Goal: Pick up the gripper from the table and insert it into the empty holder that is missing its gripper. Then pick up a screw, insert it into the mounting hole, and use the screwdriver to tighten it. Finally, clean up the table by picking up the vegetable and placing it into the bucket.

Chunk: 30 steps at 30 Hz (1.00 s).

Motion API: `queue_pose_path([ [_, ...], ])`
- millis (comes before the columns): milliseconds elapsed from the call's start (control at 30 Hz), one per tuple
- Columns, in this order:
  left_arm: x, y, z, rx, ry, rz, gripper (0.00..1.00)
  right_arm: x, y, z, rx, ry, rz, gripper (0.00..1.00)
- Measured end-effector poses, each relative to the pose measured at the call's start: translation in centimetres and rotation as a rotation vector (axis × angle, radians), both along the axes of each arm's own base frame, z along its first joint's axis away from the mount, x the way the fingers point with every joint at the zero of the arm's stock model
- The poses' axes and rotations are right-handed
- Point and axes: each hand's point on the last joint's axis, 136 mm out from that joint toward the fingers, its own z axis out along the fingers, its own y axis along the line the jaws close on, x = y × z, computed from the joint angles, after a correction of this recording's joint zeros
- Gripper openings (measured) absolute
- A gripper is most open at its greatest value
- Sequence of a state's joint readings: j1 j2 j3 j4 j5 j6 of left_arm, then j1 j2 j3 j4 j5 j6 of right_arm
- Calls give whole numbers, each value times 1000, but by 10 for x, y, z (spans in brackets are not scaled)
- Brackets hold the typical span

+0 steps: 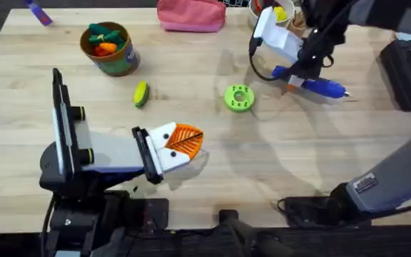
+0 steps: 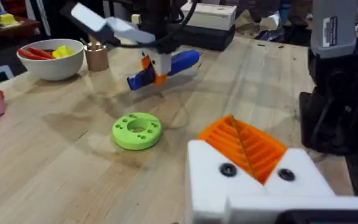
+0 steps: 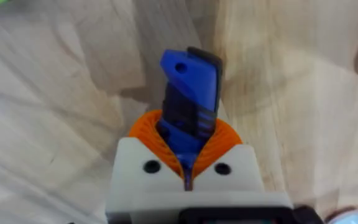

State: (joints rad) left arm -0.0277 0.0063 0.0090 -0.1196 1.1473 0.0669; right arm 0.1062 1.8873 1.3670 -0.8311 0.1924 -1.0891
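The blue screwdriver (image 1: 322, 87) lies low over the table (image 1: 291, 143) at the far right. My right gripper (image 1: 295, 76) is shut on its near end. In the right wrist view the orange pads (image 3: 143, 127) clamp the blue body of the screwdriver (image 3: 191, 93). The left wrist view shows that right gripper (image 2: 156, 67) with the screwdriver (image 2: 178, 63). My left gripper (image 1: 187, 140) hovers near the table's middle, its orange pads (image 2: 253, 149) pressed together on nothing. The yellow-green vegetable (image 1: 141, 93) lies right of the olive bucket (image 1: 113, 58). The loose gripper piece, holder and screw are out of view.
A green round disc (image 1: 239, 98) sits between the two grippers, also seen as the disc (image 2: 137, 130) in the left wrist view. Orange-and-green plush toys fill the bucket. A pink pouch (image 1: 191, 14) and a white bowl (image 2: 50, 59) stand along the far edge.
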Motion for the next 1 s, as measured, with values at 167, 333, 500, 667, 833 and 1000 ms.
queue_pose_path([
  [167,0,0,0,0,0,0,16,3,0,-6,-4,3,7,22],
  [333,0,0,0,0,0,0,16,3,-2,-6,-15,1,10,603],
  [500,0,0,0,0,-1,1,556,3,-4,-6,-26,2,7,989],
  [667,1,0,0,-1,3,4,983,3,-3,-1,-8,-20,-69,990],
  [833,1,0,0,-1,2,5,986,6,9,37,94,-132,-176,991],
  [1000,4,2,1,1,-7,24,985,5,20,95,197,-293,-274,991],
])
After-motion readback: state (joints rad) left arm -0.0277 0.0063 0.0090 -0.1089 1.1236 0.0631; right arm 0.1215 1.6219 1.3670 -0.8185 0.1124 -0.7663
